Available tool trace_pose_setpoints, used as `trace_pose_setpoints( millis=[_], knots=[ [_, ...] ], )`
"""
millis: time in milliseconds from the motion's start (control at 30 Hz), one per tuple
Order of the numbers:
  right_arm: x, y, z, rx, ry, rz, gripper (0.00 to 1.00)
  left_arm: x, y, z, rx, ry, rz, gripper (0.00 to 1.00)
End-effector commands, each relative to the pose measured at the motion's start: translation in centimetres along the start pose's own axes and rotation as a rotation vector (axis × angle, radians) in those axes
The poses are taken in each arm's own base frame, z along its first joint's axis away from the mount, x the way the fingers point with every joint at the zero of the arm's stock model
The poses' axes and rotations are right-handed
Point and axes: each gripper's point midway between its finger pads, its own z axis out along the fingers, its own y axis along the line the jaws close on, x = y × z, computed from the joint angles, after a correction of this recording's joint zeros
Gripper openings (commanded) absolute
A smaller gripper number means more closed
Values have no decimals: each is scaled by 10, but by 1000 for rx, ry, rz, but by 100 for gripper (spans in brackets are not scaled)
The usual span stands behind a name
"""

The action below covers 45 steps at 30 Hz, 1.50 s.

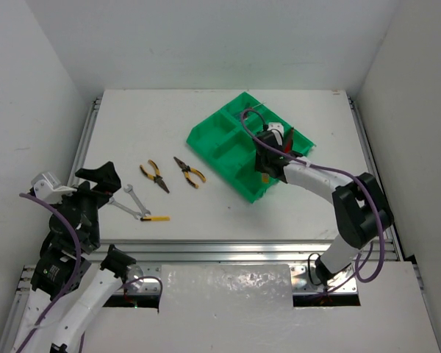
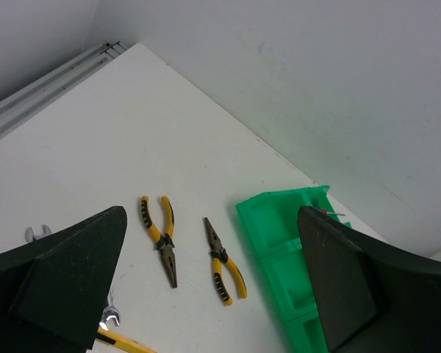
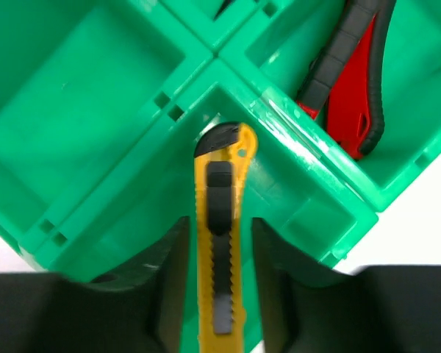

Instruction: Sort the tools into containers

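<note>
The green organizer tray sits at centre right. My right gripper is down in its near compartment, and the yellow utility knife lies between the fingers with its tip at the compartment corner. A thin strip of green shows on each side of the knife, so the jaws stand slightly apart. Red-handled pliers lie in the neighbouring compartment. Two yellow-handled pliers, two metal wrenches and another yellow utility knife lie on the table. My left gripper is open and empty above the table's left side.
A thin tool sticks up from the tray's far compartment. White walls close in the table on three sides. Metal rails run along the table's left and right edges. In the left wrist view both pliers lie left of the tray.
</note>
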Motion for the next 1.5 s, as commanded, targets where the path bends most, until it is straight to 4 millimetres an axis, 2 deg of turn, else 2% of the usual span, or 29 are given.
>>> trace_pose_setpoints(
  millis=[0, 33, 67, 100, 233, 267, 300, 333, 367, 400, 433, 467, 500, 533, 567, 600, 633, 667, 733, 767, 933, 1033, 1133, 1200, 1267, 1367, 1400, 1433, 1467],
  knots=[
    [-32, 8, -10, -32, -98, 94, 44, -7, -5, 0, 14, -13, -6, 100],
    [-34, 11, -11, -51, -110, 96, 48, -7, -6, 0, 15, -12, -6, 100],
    [-37, 15, -14, -75, -116, 91, 58, -7, -6, 0, 16, -13, -5, 100],
    [-42, 17, -16, -88, -123, 92, 61, -6, -6, 1, 18, -10, -4, 100],
    [-54, 32, -26, -146, -147, 46, 64, -2, -7, 4, 6, 3, 11, 100],
    [-58, 41, -30, -191, -167, 29, 64, -1, -6, 5, -2, 7, 12, 100],
    [-47, 67, -40, -324, -157, -25, 60, -2, -4, 6, -18, 4, 11, 100],
    [-55, 90, -49, -440, -221, -102, 59, 0, -3, 7, -32, 11, 16, 100],
    [-47, 110, -56, -533, -210, -161, 59, 0, -2, 7, -42, 14, 12, 100],
    [-30, 147, -67, -665, -179, -258, 58, 0, 1, 8, -64, 9, 11, 100],
    [-18, 164, -72, -730, -178, -403, 57, 0, 3, 9, -75, 8, 10, 100],
    [-11, 202, -93, -819, -198, -502, 56, -1, 5, 9, -86, 3, 5, 100],
    [18, 220, -84, -846, -146, -598, 55, -3, 6, 8, -85, -4, -3, 100],
    [32, 232, -85, -881, -146, -715, 55, -4, 6, 7, -84, -8, -6, 100],
    [37, 262, -103, -941, -177, -763, 55, -5, 7, 7, -84, -13, -10, 100],
    [67, 269, -93, -967, -118, -859, 55, -7, 8, 5, -79, -22, -17, 100],
    [75, 280, -96, -997, -111, -889, 55, -8, 8, 4, -77, -24, -20, 100],
    [74, 300, -108, -1034, -136, -911, 55, -10, 9, 3, -80, -33, -25, 100],
    [98, 314, -107, -1088, -103, -972, 58, -13, 12, 0, -81, -47, -39, 100],
    [97, 329, -117, -1115, -124, -988, 58, -17, 14, -2, -84, -61, -50, 100],
    [133, 357, -116, -1151, -77, -1104, 59, -20, 14, -5, -71, -75, -65, 100],
    [154, 363, -109, -1149, -39, -1153, 58, -18, 13, -3, -74, -66, -55, 100],
    [167, 367, -103, -1137, -38, -1191, 57, -17, 12, -3, -73, -60, -50, 100],
    [174, 367, -95, -1119, -24, -1212, 52, -17, 12, -3, -71, -58, -49, 100],
    [180, 366, -93, -1116, -11, -1217, 41, -17, 12, -3, -70, -59, -50, 100],
    [191, 360, -92, -1112, 2, -1234, 33, -18, 12, -4, -67, -63, -51, 100],
    [189, 360, -93, -1104, -14, -1239, 27, -18, 12, -4, -66, -64, -52, 100],
    [196, 356, -92, -1104, -4, -1252, 21, -19, 12, -4, -64, -65, -52, 100],
    [198, 353, -91, -1099, 1, -1260, 19, -18, 12, -4, -65, -64, -51, 100]
  ],
)
